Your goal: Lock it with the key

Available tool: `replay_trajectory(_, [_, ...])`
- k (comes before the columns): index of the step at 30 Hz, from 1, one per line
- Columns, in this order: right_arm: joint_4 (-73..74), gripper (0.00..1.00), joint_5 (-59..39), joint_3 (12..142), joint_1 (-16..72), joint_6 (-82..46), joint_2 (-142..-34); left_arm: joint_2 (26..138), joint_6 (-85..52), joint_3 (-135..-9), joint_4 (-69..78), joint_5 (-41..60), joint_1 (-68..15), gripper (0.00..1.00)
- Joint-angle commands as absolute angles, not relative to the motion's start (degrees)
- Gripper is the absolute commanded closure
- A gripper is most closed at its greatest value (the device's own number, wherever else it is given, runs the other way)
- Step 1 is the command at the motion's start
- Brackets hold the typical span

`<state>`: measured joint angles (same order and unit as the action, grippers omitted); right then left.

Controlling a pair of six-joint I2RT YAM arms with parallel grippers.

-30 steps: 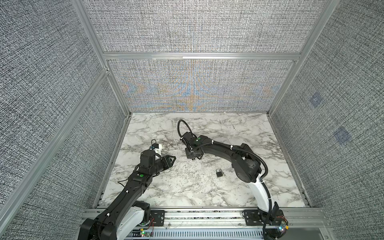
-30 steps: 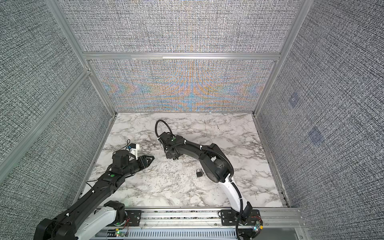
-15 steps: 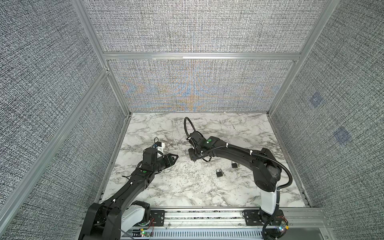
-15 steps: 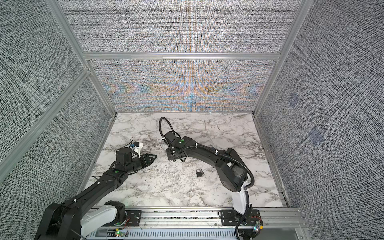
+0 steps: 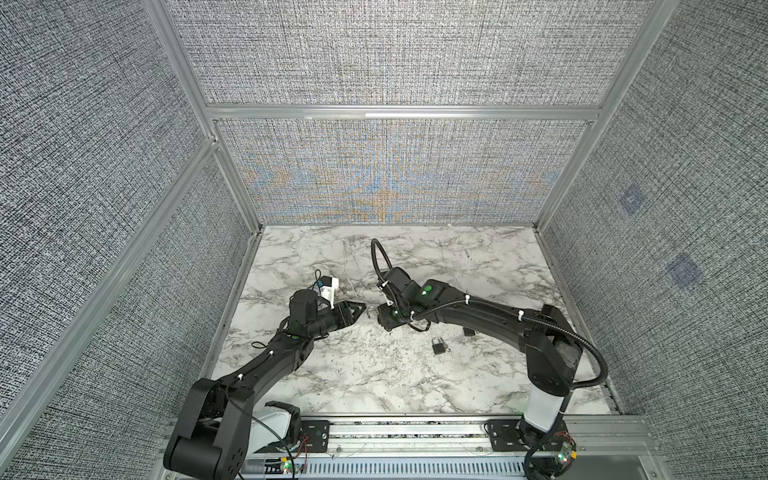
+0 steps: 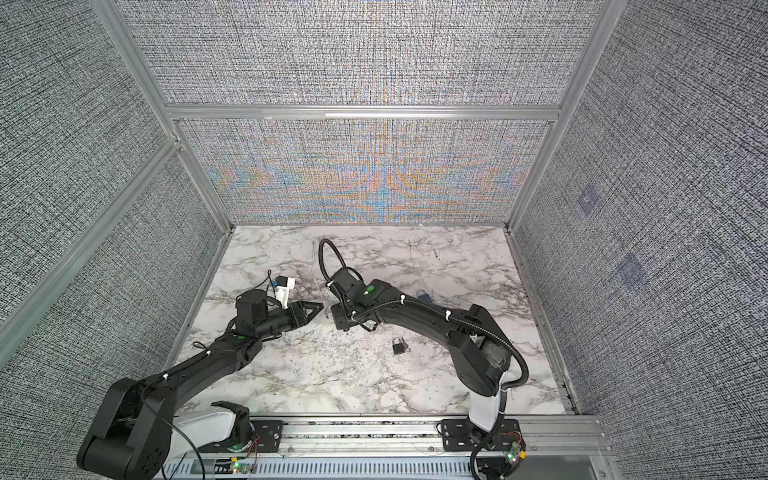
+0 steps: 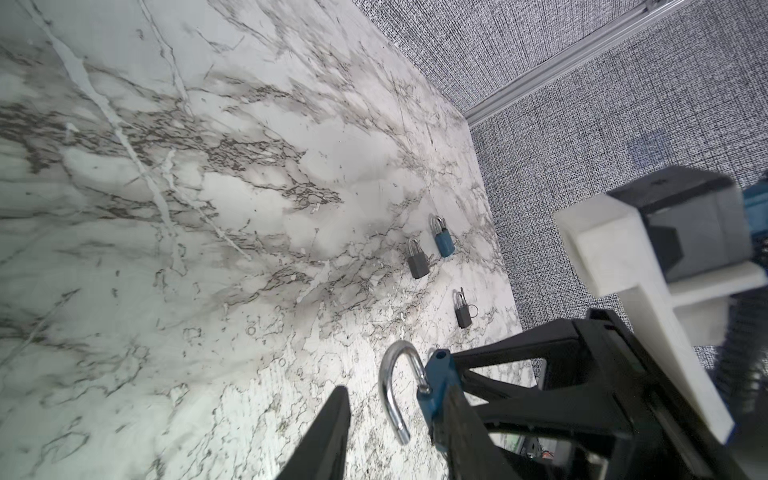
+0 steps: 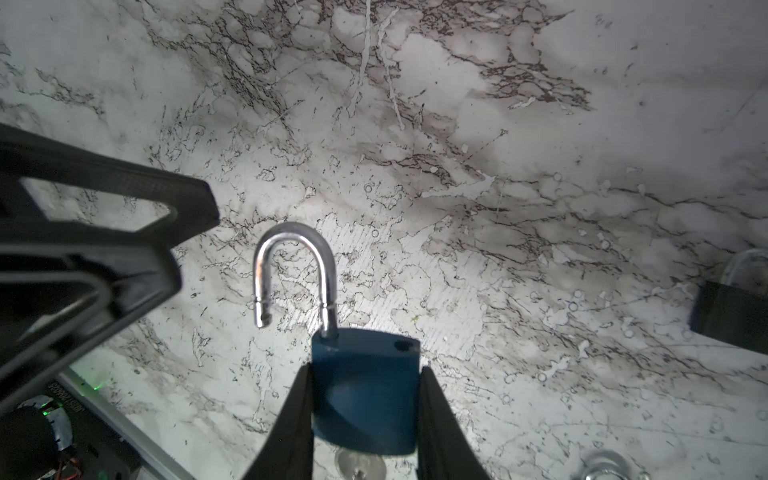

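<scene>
Only part of the key [image 8: 360, 464] shows beneath the blue padlock [image 8: 365, 399].

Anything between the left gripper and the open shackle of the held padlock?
Nothing visible. The right gripper holds the padlock by its body, the shackle points toward the left gripper, and only a gap over bare table shows between them.

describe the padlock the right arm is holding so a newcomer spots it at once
On the marble table, look left of centre, where the left tool nearly meets the right tool. The right one clamps the body of a blue padlock. Unlike the other blue padlock and the two black padlocks lying on the marble, its silver shackle is swung open.
</scene>
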<state>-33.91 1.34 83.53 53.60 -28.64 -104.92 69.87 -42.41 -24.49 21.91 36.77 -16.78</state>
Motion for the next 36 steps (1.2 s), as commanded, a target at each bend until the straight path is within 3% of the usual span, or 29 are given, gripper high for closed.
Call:
replay_trajectory(1, [-32.24,0.81,0.88,84.06,53.82,-29.18,-104.68,70.63,-41.74,-24.87,24.77,38.76,-17.2,0.6])
replay_trajectory(8, [-32.17,0.81,0.52,84.56,54.03,-29.09,-104.72,72.62,-41.57,-25.22,25.32,39.03,-18.02,0.63])
replay_trajectory(19, [-32.24,0.81,0.27,84.83,54.42,-29.01,-104.66,74.26,-42.18,-25.38,27.07,39.38,-18.41,0.74])
replay_trajectory(27, [-32.18,0.8,0.26,85.17,54.6,-29.01,-104.57,75.4,-42.63,-25.23,27.85,39.89,-18.54,0.9])
replay_trajectory(29, [-32.17,0.81,0.25,85.25,54.66,-29.0,-104.56,75.57,-42.88,-25.14,28.19,40.15,-18.54,0.98])
replay_trajectory(32, [-31.91,0.8,0.23,85.2,54.62,-29.05,-104.36,75.77,-43.6,-24.96,28.67,40.69,-18.64,1.0])
replay_trajectory(33, [-31.53,0.78,0.09,85.15,54.64,-29.05,-104.35,75.8,-44.0,-24.8,29.01,40.91,-18.64,1.0])
replay_trajectory(36, [-28.96,0.54,-0.21,83.42,54.47,-29.08,-103.4,75.25,-46.84,-23.94,31.06,40.89,-18.73,1.0])
